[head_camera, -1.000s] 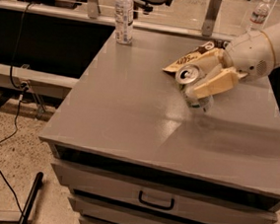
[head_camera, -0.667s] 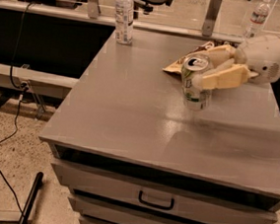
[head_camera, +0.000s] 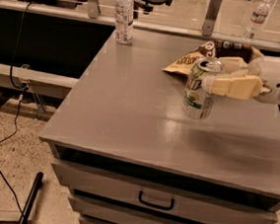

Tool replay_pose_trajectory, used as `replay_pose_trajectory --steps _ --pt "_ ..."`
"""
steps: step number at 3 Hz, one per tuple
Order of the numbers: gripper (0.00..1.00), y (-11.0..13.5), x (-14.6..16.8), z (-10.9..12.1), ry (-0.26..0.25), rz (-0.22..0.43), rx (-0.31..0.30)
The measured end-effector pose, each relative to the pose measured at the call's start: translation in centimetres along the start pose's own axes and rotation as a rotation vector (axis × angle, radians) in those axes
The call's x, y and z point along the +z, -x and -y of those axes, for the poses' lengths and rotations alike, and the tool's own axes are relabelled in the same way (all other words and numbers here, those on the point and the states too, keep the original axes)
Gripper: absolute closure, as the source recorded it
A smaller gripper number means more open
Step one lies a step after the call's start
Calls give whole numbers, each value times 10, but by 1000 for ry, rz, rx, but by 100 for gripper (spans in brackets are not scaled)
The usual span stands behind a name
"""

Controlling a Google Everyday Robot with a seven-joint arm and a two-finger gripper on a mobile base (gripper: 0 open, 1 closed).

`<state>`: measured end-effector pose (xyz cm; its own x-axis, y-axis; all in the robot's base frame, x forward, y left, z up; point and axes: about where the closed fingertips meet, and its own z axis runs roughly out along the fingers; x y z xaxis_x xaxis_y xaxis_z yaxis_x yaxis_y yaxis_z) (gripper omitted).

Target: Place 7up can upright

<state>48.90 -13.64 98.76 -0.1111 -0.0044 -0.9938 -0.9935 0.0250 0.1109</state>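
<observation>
The 7up can point(head_camera: 200, 88), silver-white with green markings and a silver pull-tab top, is held nearly upright with its base well above the grey cabinet top point(head_camera: 130, 108), right of centre. My gripper point(head_camera: 218, 79) reaches in from the right edge with cream fingers point(head_camera: 236, 86) around the can's upper part, shut on it. The white arm runs off the right side of the view.
A crumpled chip bag point(head_camera: 197, 57) lies just behind the can. A clear water bottle point(head_camera: 124, 14) stands at the far left of the cabinet top; another bottle point(head_camera: 258, 16) stands beyond a rail. Drawers with a handle point(head_camera: 156, 201) sit below. Cables lie on the floor at left.
The can has turned from tilted on its side in my gripper to nearly upright. The gripper has rotated and drawn slightly right, still holding the can.
</observation>
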Motion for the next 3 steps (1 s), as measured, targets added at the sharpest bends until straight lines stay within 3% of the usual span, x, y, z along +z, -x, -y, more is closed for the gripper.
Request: replay_pose_trajectory --steps 1,2,3 --pt "100 -20 -11 -9 -76 12 25" --pt "82 -40 -17 -13 -128 14 7" --pt "51 -66 -21 -19 -206 3 -35"
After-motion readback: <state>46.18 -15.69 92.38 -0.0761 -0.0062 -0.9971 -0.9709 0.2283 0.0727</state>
